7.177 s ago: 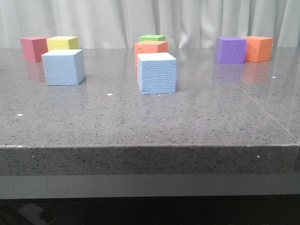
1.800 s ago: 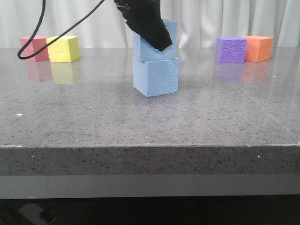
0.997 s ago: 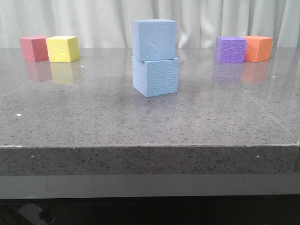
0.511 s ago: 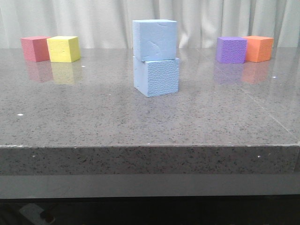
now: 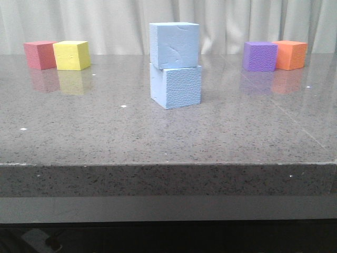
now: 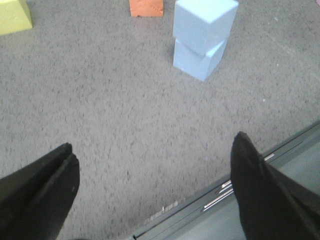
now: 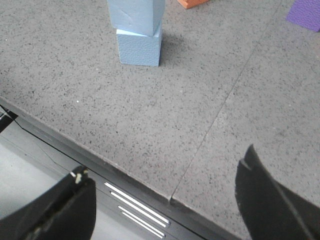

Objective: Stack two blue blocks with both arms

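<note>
Two pale blue blocks stand stacked at the middle of the table: the upper blue block [image 5: 174, 45] rests on the lower blue block [image 5: 176, 86], turned slightly against it. The left wrist view shows the same stack, upper [image 6: 204, 24] on lower [image 6: 197, 57], and so does the right wrist view, upper [image 7: 134, 15] on lower [image 7: 139, 48]. My left gripper [image 6: 155, 165] hangs open and empty over the table's front edge, well away from the stack. My right gripper [image 7: 165, 185] is open and empty too, also over the front edge. Neither gripper shows in the front view.
A red cube [image 5: 39, 54] and a yellow cube [image 5: 71, 55] sit at the back left. A purple cube [image 5: 259, 56] and an orange cube [image 5: 290, 54] sit at the back right. Another orange cube [image 6: 146, 7] lies behind the stack. A seam [image 7: 225, 107] crosses the tabletop.
The left block was carried over and set on the middle block; the arm then withdrew from the front view. Over the last second the stack has stood still.
</note>
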`<action>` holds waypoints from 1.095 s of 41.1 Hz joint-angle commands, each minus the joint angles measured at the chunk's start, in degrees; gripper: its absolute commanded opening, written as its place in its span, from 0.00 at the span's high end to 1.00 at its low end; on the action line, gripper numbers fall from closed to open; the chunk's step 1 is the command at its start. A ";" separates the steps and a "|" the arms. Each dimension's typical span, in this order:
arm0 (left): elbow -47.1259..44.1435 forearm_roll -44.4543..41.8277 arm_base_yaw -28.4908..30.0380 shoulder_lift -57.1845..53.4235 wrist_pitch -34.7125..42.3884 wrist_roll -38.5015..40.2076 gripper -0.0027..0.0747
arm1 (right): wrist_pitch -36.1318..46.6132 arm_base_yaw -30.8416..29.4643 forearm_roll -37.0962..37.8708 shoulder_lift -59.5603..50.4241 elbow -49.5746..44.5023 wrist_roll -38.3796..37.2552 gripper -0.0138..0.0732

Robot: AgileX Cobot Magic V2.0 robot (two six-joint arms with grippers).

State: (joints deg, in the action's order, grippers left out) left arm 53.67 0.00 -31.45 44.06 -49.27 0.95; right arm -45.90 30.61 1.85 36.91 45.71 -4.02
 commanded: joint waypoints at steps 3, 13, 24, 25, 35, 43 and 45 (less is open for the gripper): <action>-6.45 0.00 0.04 -8.09 6.45 0.66 0.19 | 2.25 -0.32 1.02 -3.63 0.55 -0.53 0.17; -12.09 0.00 0.04 -13.70 8.93 0.66 0.25 | 7.93 -0.32 1.07 -11.02 -5.13 0.48 0.19; -12.09 0.00 0.04 -13.70 10.26 0.66 0.73 | 7.60 -0.32 1.07 -11.90 -6.68 0.88 0.75; -12.09 0.00 0.04 -13.70 10.26 0.66 0.77 | 7.60 -0.32 1.07 -11.90 -6.68 0.88 0.79; -12.09 0.00 0.04 -13.70 10.26 0.66 0.99 | 7.26 -0.32 1.07 -11.90 -6.68 0.88 0.99; -12.09 0.00 0.04 -13.70 10.26 0.66 0.99 | 7.26 -0.32 1.07 -11.90 -6.68 0.88 0.99; -12.09 0.00 0.04 -13.70 10.26 0.66 0.99 | 7.26 -0.32 1.07 -11.90 -6.68 0.88 0.99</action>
State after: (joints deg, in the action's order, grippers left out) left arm 40.17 0.00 -31.45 30.28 -43.66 1.08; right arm -42.90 30.41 2.12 24.71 37.68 -3.63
